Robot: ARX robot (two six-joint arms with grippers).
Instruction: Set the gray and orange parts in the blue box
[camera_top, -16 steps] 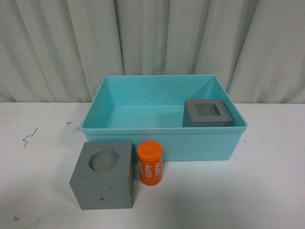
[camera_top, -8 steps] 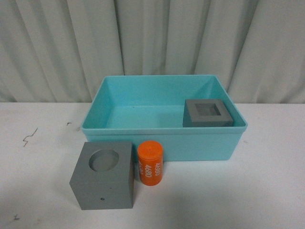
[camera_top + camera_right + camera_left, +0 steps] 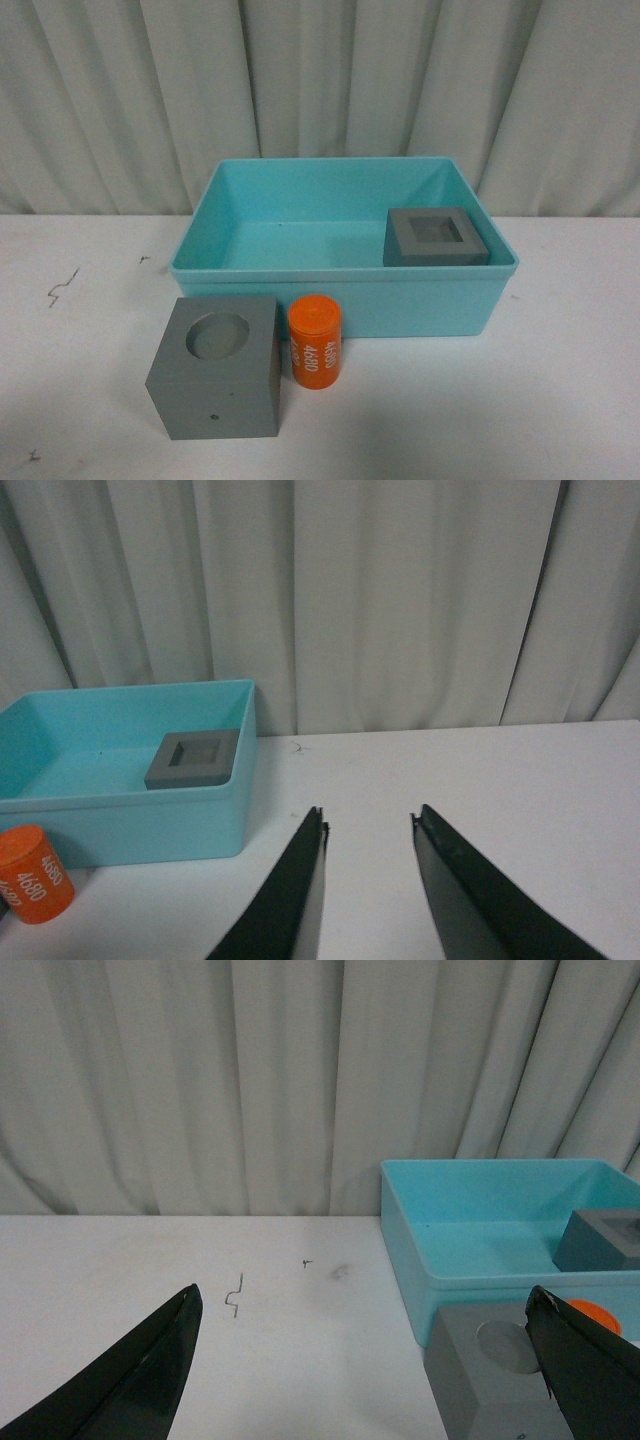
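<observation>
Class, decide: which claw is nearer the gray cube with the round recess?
Left. The round-recess cube shows right beside one finger of the left claw; the right claw is farther off, beyond the orange cylinder.

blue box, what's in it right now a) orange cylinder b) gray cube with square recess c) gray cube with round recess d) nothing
b: only the gray cube with square recess sits inside the blue box; the gray cube with round recess and the orange cylinder stand on the table in front of it.
</observation>
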